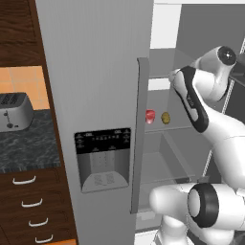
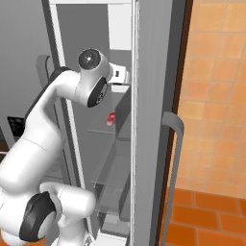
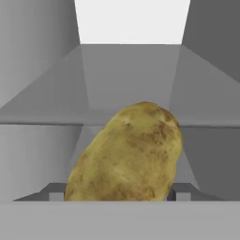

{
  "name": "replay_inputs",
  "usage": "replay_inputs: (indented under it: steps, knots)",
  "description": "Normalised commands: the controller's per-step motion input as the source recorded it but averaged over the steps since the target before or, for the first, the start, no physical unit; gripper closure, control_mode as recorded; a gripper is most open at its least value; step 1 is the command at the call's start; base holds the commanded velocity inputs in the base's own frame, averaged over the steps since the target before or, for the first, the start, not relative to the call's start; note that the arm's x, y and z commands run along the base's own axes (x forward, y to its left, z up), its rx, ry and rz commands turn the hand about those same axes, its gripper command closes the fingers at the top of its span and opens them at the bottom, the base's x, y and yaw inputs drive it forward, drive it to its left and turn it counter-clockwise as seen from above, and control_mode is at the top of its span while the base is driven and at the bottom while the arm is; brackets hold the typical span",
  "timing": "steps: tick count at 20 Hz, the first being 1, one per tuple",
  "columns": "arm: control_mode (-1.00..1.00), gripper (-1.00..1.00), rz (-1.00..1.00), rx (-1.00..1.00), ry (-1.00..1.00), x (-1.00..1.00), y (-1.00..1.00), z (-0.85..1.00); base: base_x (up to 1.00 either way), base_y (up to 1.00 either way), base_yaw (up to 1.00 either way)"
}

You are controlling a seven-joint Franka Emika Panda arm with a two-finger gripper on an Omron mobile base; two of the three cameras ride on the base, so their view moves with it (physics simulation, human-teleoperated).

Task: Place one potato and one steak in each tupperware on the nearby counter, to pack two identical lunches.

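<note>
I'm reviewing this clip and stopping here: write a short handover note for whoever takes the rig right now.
Gripper: inside the open fridge, one finger on each side of a potato; whether it is clamped, I cannot tell.
Things: on a glass fridge shelf sit a steak and a second potato. The counter is to the left, with a toaster on it.
Done: no item seen packed.
Left: carry one potato and one steak to each tupperware.
</note>
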Motion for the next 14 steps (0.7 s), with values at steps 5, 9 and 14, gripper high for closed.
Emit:
replay_inputs:
  steps: [5, 9, 14]
  knots:
    - [-1.0, 1.0, 0.05, 0.0, 0.39, -1.0, 0.29, -0.07, 0.0, 0.0, 0.0]
    - [-1.0, 1.0, 0.04, 0.0, 0.39, -1.0, 0.51, -0.29, 0.0, 0.0, 0.0]
    - [-1.0, 1.0, -0.01, 0.0, 0.05, -0.93, 0.68, -0.19, 0.0, 0.0, 0.0]
